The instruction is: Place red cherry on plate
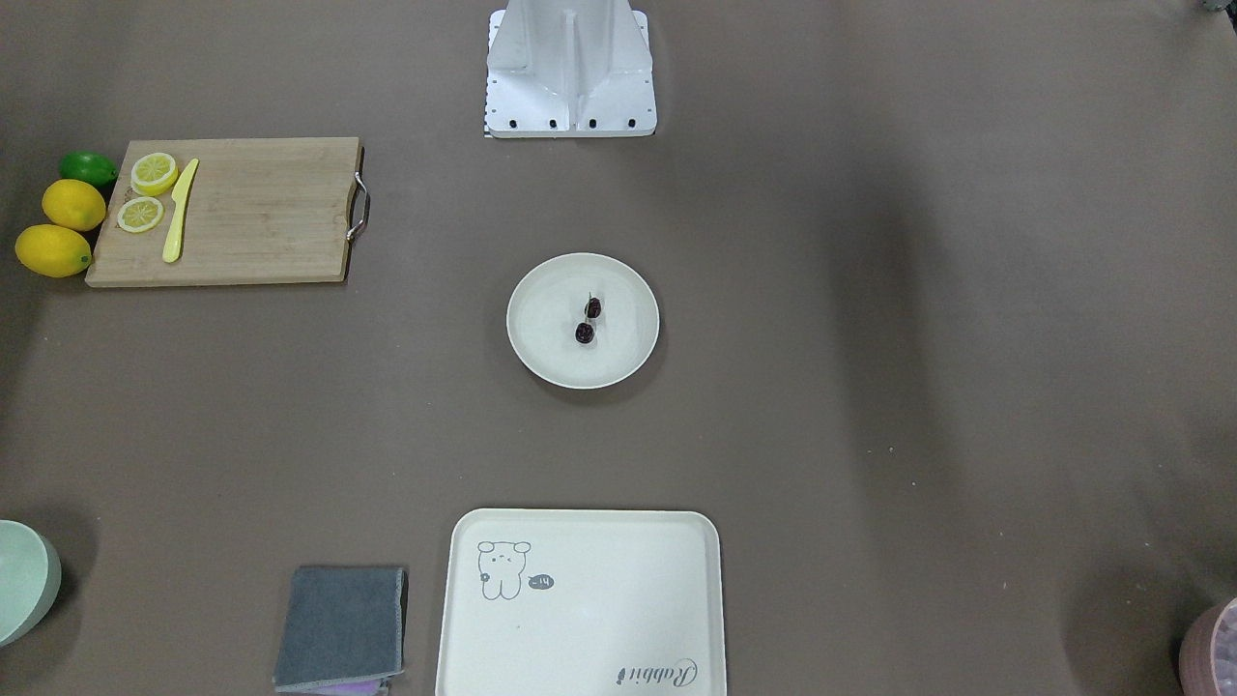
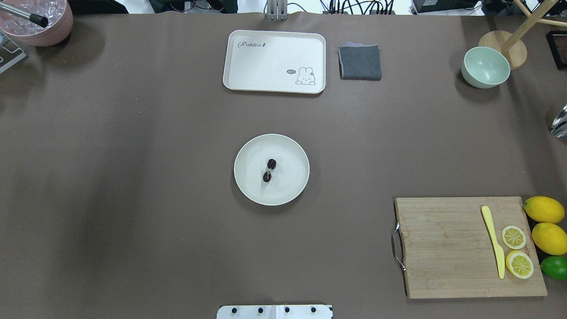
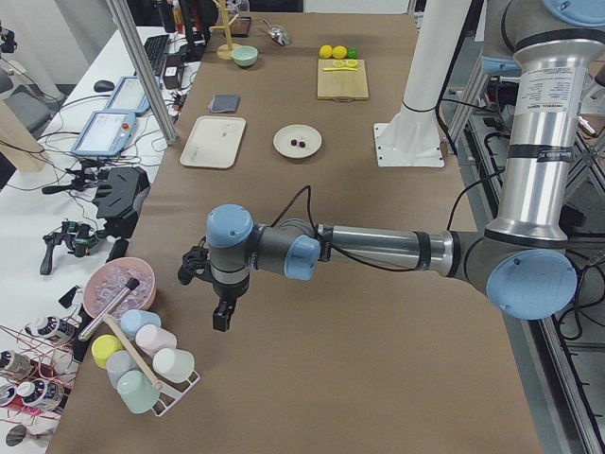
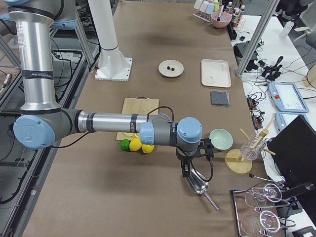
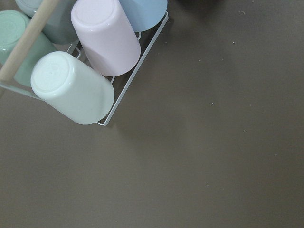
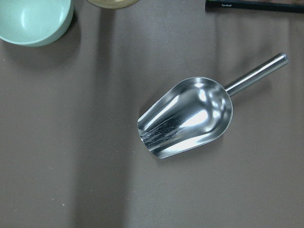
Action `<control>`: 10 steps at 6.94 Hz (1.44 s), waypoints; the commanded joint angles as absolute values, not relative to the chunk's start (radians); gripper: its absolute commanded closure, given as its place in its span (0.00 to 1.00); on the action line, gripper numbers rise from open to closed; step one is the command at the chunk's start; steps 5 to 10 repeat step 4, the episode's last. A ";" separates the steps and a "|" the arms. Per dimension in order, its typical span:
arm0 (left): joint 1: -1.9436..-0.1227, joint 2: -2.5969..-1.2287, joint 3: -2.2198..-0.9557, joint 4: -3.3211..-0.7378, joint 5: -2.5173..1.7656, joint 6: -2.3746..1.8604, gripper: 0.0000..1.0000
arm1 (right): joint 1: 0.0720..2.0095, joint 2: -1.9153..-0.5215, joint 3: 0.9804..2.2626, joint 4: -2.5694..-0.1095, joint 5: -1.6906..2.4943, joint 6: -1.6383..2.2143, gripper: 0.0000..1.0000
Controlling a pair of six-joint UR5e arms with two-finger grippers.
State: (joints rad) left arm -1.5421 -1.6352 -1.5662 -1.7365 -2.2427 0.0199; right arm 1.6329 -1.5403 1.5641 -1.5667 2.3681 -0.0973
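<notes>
Room: long brown-covered table (image 2: 133, 177), evenly lit. White workbench (image 3: 71, 109) strewn with cables runs alongside the table; silver aluminium posts (image 3: 142, 66) stand between them.

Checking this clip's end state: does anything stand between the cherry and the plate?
Nothing visible does. The cherry already lies on the plate, near its middle. The left gripper and right gripper hang far off, over the table's ends.
</notes>
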 commanded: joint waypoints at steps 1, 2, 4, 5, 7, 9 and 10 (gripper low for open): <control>-1.543 -1.635 -1.566 -1.736 -2.243 0.020 0.02 | 1.635 -1.540 1.563 -1.566 2.367 -0.097 0.00; -1.543 -1.637 -1.565 -1.736 -2.243 0.020 0.02 | 1.637 -1.540 1.563 -1.566 2.367 -0.098 0.00; -1.543 -1.637 -1.566 -1.736 -2.243 0.020 0.02 | 1.643 -1.543 1.563 -1.566 2.368 -0.098 0.00; -1.543 -1.637 -1.566 -1.736 -2.243 0.020 0.02 | 1.643 -1.543 1.563 -1.566 2.368 -0.098 0.00; -1.543 -1.637 -1.566 -1.736 -2.243 0.020 0.02 | 1.643 -1.543 1.563 -1.566 2.368 -0.098 0.00; -1.543 -1.637 -1.566 -1.736 -2.243 0.020 0.02 | 1.643 -1.543 1.563 -1.566 2.368 -0.098 0.00; -1.543 -1.637 -1.566 -1.736 -2.243 0.020 0.02 | 1.643 -1.543 1.563 -1.566 2.368 -0.098 0.00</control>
